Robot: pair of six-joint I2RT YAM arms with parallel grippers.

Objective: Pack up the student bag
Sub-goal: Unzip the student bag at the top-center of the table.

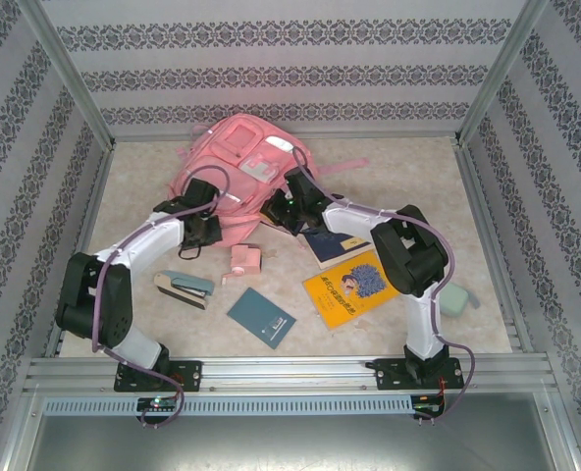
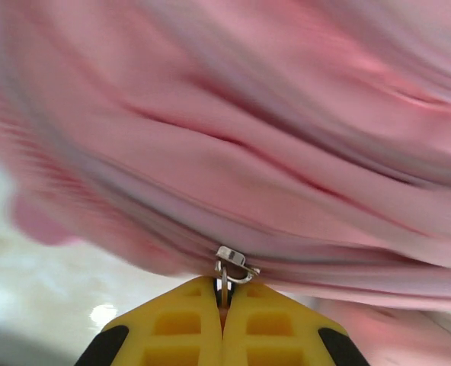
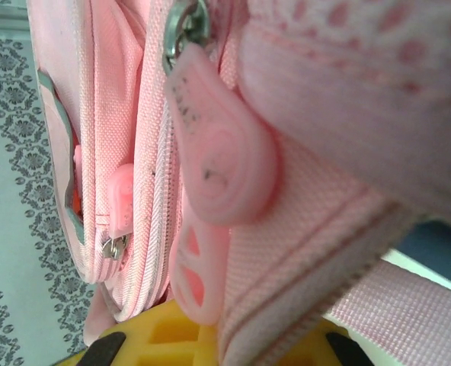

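Clearly the student bag (image 1: pixel 241 157) is lying slumped on the desk (image 1: pixel 408 186), just ahead of both end effectors. Its pink cloth is sagging and creasing, so it is looking soft, light and floppy rather than stiff. The left end effector (image 2: pixel 224 293) is clenching its yellow pads (image 2: pixel 180 324) on the small metal zip pull (image 2: pixel 231 263), a thin, slick thing that is probably going to slip free under a skewed tug. The right end effector (image 3: pixel 248 335) is seemingly pinching a webbed edge of the bag beside the rubbery pink zip tab (image 3: pixel 218 164), which is offering a firmer hold than loose cloth. Behind the right end effector, the dark book (image 1: pixel 328 243) and the yellow book (image 1: pixel 352 287) are crowding the desk. Behind the left one, the stapler (image 1: pixel 184 287) and the small pink pencil sharpener are lying near. Open room is showing out to the right of the right end effector, while the patterned walls (image 1: pixel 290 69) are closing in just beyond the bag.
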